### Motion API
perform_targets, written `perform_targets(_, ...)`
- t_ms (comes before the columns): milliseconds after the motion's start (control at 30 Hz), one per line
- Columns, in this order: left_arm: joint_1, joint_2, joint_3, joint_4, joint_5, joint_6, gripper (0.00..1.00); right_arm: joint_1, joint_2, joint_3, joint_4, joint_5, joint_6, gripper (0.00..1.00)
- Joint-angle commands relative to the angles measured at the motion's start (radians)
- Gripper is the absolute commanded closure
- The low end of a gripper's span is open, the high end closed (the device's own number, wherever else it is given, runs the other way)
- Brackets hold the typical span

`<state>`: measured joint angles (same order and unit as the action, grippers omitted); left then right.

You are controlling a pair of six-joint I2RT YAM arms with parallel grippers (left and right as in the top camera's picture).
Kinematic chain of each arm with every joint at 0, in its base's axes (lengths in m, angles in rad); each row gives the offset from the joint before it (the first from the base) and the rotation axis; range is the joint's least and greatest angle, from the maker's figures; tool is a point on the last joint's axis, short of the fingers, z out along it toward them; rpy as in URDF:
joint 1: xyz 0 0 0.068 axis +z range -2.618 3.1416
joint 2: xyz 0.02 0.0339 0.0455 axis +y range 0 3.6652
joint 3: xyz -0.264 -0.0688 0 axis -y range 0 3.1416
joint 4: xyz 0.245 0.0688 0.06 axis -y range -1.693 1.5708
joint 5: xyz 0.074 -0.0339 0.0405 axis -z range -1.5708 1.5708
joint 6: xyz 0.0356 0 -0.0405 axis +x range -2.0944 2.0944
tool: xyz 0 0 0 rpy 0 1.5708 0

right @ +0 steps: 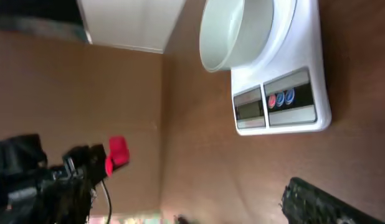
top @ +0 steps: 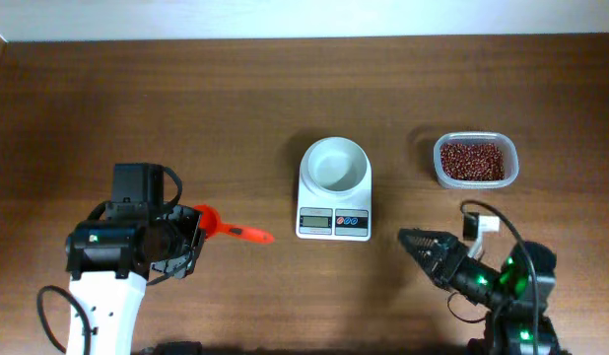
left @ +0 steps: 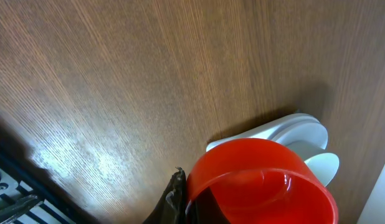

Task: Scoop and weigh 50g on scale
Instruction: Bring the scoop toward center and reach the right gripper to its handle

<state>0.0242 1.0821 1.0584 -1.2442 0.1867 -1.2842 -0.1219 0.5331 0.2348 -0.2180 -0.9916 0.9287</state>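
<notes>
The scale (top: 334, 223) is a small white one at the table's middle, with a round white bowl (top: 334, 163) on top that looks empty. It also shows in the left wrist view as the scale (left: 303, 132) and in the right wrist view as the scale (right: 286, 99). My left gripper (top: 193, 237) is left of the scale and shut on a red scoop (top: 214, 223) at its cup end. The scoop's handle points right toward the scale. The red scoop (left: 261, 180) fills the lower left wrist view beside a black finger (left: 175, 198). My right gripper (top: 415, 251) stands open and empty, right of the scale's front.
A clear tub of red beans (top: 474, 160) stands to the right of the scale, behind my right gripper. The table's pale far edge runs along the top of the overhead view. In the right wrist view only one dark finger (right: 317, 202) shows well.
</notes>
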Motion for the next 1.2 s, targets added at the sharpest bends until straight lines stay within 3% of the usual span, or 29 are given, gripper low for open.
perform_targets(0, -0.027, 0.003, 0.005, 0.001, 0.039, -0.003, 1.00, 0.115, 0.109, 0.076, -0.002, -0.061, -0.122, 0.01)
perform_targets(200, -0.198, 0.081, 0.004, 0.029, 0.008, -0.115, 1.00, 0.412, 0.166, 0.084, 0.316, -0.043, -0.089, 0.01)
perform_targets(500, -0.320, 0.171, 0.005, 0.145, 0.042, -0.167, 1.00, 0.686, 0.253, 0.084, 0.370, 0.478, 0.127, 0.03)
perform_targets(633, -0.325, 0.171, 0.004, 0.148, 0.018, -0.166, 1.00, 0.830, 0.370, 0.084, 0.591, 0.539, 0.128, 0.08)
perform_targets(733, -0.325, 0.171, 0.004, 0.148, 0.019, -0.166, 1.00, 0.868, 0.454, 0.084, 0.686, 0.611, 0.210, 0.09)
perform_targets(833, -0.342, 0.171, 0.005, 0.148, 0.019, -0.166, 1.00, 0.868, 0.512, 0.085, 0.750, 0.611, 0.257, 0.20)
perform_targets(1167, -0.452, 0.175, 0.004, 0.216, 0.014, -0.167, 1.00, 0.868, 0.532, 0.085, 0.785, 0.599, 0.259, 0.41)
